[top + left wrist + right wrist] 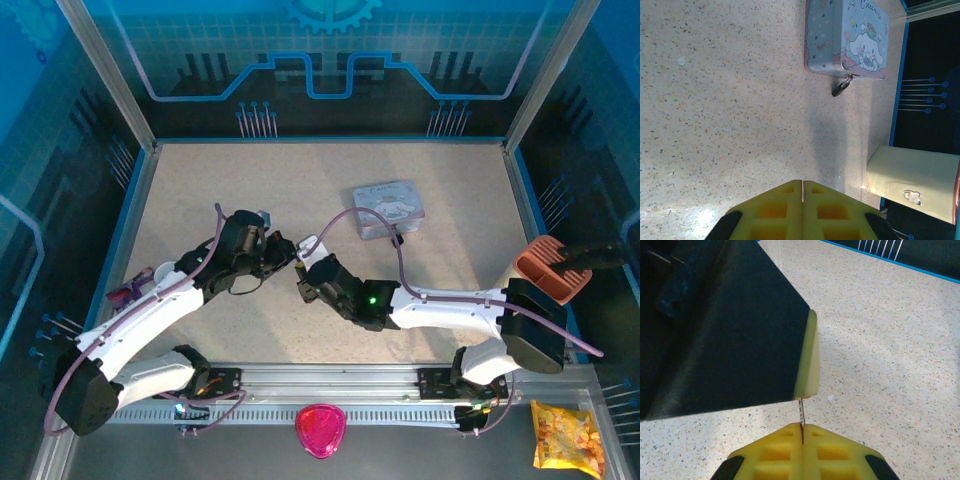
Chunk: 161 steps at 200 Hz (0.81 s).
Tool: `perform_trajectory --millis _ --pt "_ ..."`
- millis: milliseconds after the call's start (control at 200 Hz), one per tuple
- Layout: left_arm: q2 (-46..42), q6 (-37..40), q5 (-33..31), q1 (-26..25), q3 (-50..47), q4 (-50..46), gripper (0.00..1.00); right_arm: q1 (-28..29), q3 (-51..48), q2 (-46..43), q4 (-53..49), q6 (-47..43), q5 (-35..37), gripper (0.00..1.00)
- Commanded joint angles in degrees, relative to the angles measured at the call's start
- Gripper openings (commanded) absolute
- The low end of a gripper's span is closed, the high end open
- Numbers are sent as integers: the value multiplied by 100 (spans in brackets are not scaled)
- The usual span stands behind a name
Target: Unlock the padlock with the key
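Key (801, 413) — thin silvery sliver, seemingly pinched, right hand (802, 427).

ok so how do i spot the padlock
On the table, find the pale blue cartoon-printed tin, toward the far right. The padlock sits against the middle of its near edge: a tiny dark metal lump, far smaller than the tin.

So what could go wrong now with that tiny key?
The right hand pinches the key by just a thin sliver, so it could slip or twist. The left hand is right up against the key's tip and might knock it loose. The padlock hangs from the tin's clasp, so it may swing when the key pushes in.
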Motion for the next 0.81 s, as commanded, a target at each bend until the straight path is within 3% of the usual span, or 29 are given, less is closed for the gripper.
perform_trajectory --millis 0,75,270,310,435,545,660,801 --pt "32 51 -74 -42 92 44 0 85 81 -22 103 19 185 0" --pt "41 152 -188 -35 92 89 0 83 86 -134 35 81 258 8" --pt "-27 1104 -474 186 -3 692 0 -387 -52 -840 -624 969 -83 68" --pt "-35 1279 -458 274 -100 946 0 -595 -64 -1019 -846 1334 -280 75" --pt "16 1747 -304 531 -237 1643 0 -1186 -718 -1603 -443 2222 -1125 78" --pt "58 2018 -103 555 -347 2371 0 -1560 -1386 -1993 582 2901 -1732 78" --pt "200 2054 371 549 -351 2969 0 -1732 -1843 -2216 1703 3153 -2167 76" --pt "220 1872 810 520 -652 4027 0 -2127 -1944 -2332 2169 3681 -2967 78"
